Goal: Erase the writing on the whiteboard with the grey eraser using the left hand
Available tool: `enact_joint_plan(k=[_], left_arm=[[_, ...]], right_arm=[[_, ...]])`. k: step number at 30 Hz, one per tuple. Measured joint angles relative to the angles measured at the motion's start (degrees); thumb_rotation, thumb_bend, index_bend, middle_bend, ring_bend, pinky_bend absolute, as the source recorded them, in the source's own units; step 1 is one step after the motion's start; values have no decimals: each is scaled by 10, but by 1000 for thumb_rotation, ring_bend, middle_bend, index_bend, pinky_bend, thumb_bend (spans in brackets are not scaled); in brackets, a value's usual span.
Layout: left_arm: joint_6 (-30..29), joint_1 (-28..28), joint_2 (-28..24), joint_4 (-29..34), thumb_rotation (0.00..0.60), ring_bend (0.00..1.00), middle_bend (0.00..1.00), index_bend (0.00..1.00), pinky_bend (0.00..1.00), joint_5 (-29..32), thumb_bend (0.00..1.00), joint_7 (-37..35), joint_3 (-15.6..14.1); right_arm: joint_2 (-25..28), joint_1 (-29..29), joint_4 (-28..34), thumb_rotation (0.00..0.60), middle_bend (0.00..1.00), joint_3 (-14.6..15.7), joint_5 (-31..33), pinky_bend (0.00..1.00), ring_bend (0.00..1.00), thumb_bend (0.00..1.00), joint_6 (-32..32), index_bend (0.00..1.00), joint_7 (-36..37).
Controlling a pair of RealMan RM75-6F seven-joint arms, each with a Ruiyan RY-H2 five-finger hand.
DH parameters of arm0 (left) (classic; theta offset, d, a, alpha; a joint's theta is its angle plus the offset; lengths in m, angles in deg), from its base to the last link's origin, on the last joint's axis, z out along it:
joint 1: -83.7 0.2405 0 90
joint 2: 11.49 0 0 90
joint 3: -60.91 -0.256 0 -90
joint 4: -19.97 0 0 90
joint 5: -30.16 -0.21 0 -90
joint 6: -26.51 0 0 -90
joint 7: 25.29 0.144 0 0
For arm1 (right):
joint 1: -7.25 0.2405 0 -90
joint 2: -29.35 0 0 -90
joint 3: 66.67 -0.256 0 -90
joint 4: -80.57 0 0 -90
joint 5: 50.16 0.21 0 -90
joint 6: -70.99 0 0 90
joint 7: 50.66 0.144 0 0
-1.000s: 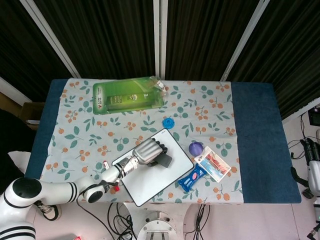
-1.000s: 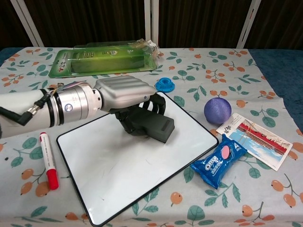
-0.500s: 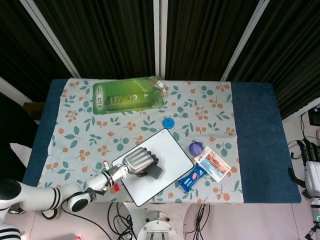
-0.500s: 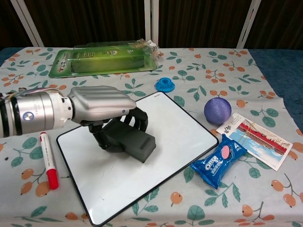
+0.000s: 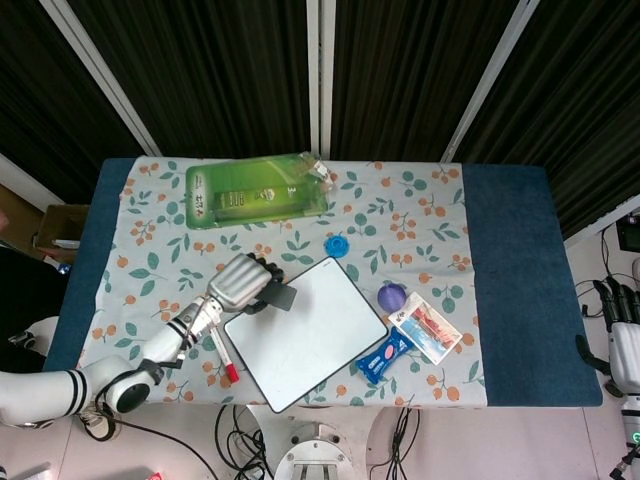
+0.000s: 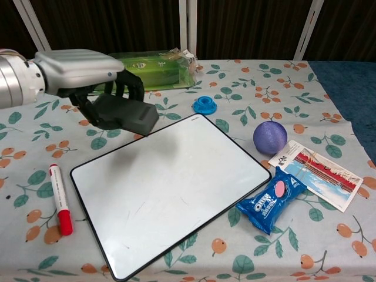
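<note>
Left hand (image 6: 88, 70) grips the grey eraser (image 6: 120, 113) above a floral-clothed table (image 6: 247, 88) — whiteboard (image 6: 170, 182) just below-right, dark slatted wall behind — right hand's (image 5: 627, 340) fingers unclear.

- The blue snack packet (image 6: 272, 199) reads "OREO" in white letters.
- The green package (image 5: 258, 190) shows a "3"; its other print is too small.
</note>
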Motion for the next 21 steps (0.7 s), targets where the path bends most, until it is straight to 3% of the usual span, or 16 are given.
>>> enact_joint_plan(k=[7,13,16,19,21], left_arm=[[-5,45,9,-117,600,526,607,677,607,43,578,-51,-4],[4,73,29,-184,600,472,508,578,571,49,561,-109,-11],[4,79,34,-193,600,409,402,418,515,33,445,-128,-14],[1,84,38,-203,600,326,274,209,430,9,226,-154,-17],[-2,86,42,-213,600,254,201,126,354,-11,143,-173,-21]], right_arm=[[2,1,0,600,0,4,-5,0,0,257,-3,0,0],[0,1,-2,600,0,5,-7,0,0,256,-2,0,-5],[0,1,-1,600,0,5,-6,0,0,257,-1,0,-5],[0,0,1,600,0,4,-7,0,0,256,2,0,-7],[0,0,2,600,0,3,-6,0,0,256,4,0,-8]])
